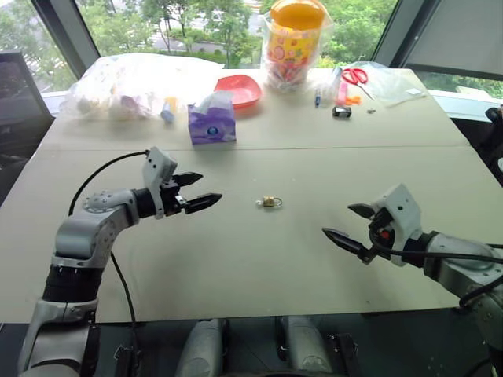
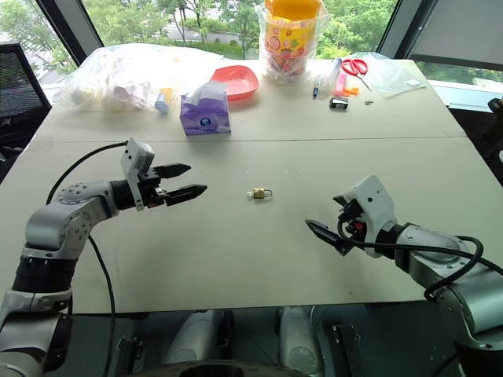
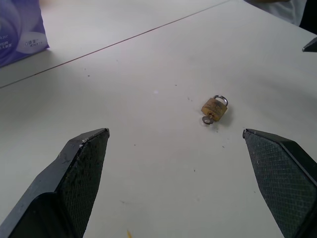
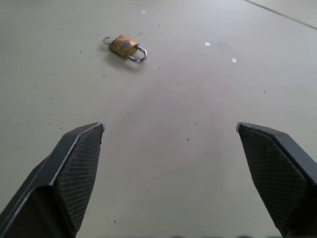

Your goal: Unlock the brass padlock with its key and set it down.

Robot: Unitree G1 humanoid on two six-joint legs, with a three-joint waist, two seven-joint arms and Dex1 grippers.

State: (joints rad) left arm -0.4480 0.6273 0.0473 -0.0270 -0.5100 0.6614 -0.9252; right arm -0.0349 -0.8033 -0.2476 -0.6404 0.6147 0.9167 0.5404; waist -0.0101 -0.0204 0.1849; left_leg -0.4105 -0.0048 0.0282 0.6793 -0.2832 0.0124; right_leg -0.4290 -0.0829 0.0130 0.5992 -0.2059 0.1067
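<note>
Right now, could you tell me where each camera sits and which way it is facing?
Left eye view: on the head, looking forward and down over the table; both arms show.
Right eye view: the same scene from beside it.
Left wrist view: on the left wrist, looking along the open left gripper at the padlock with its key.
Right wrist view: on the right wrist, looking along the open right gripper.
All four share the padlock.

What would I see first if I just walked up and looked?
Probably the tiny brass padlock lying alone mid-table, its key stuck in the bottom. The left pincer and right pincer hover open on either side, pointing at it. At the far edge stands a bright yellow-lidded jar.
</note>
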